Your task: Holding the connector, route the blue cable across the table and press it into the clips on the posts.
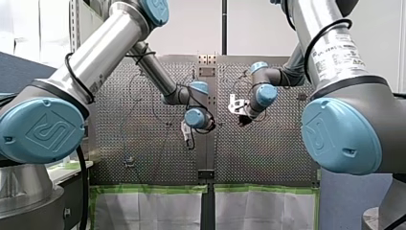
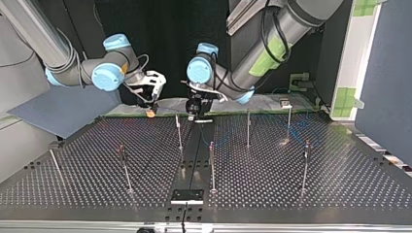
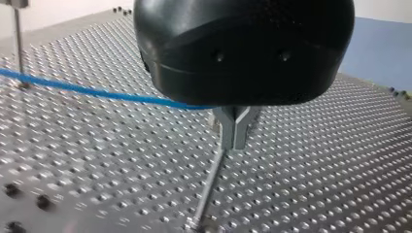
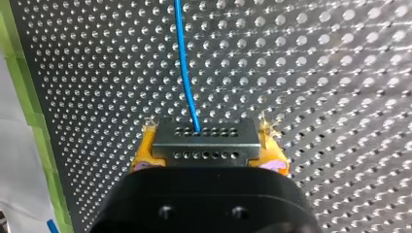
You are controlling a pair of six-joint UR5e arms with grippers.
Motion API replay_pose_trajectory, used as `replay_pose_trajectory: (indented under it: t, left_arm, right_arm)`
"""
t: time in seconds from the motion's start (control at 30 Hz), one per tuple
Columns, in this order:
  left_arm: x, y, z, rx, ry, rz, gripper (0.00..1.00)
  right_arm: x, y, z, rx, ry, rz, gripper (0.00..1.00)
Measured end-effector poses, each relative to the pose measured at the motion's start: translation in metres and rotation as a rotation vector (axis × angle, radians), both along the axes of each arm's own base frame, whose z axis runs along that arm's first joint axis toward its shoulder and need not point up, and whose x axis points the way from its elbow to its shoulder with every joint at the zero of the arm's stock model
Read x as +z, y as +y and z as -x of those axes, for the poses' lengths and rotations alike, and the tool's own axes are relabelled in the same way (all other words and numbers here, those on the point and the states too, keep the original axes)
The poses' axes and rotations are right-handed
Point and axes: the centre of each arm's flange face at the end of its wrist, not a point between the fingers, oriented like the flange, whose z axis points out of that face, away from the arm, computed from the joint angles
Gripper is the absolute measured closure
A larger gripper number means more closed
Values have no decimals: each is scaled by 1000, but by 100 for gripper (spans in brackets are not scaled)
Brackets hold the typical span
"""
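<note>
In the right wrist view my right gripper is shut on a grey connector with rows of small holes, held between yellow pads. The blue cable leaves the connector and runs ahead over the perforated plate. In the left wrist view my left gripper has its metal fingers shut, and the blue cable runs in to them from one side. A thin post stands just under the fingertips. In the top view my left gripper hangs beside a post, with my right gripper apart from it.
Several thin posts stand on the plate, among them a middle post and another post. A black bracket sits at the plate's near edge. Green tape borders the plate. Another post holds the cable further off.
</note>
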Motion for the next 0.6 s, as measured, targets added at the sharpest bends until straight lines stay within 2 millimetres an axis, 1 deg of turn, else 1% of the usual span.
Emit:
replay_pose_trajectory:
  t: [0.13,0.23,0.43,0.6]
  left_arm:
    - [-12,-3,-8,-1,14,-11,100]
    - [-14,-3,-16,4,9,-7,100]
    - [1,-1,-38,22,-27,14,100]
    - [12,7,-55,35,-44,25,100]
  right_arm:
    - [-10,-5,3,-6,1,-8,100]
    - [-13,-9,6,-10,-1,-8,100]
    - [-9,-21,11,-24,-14,13,100]
    - [-3,-33,16,-40,-23,27,100]
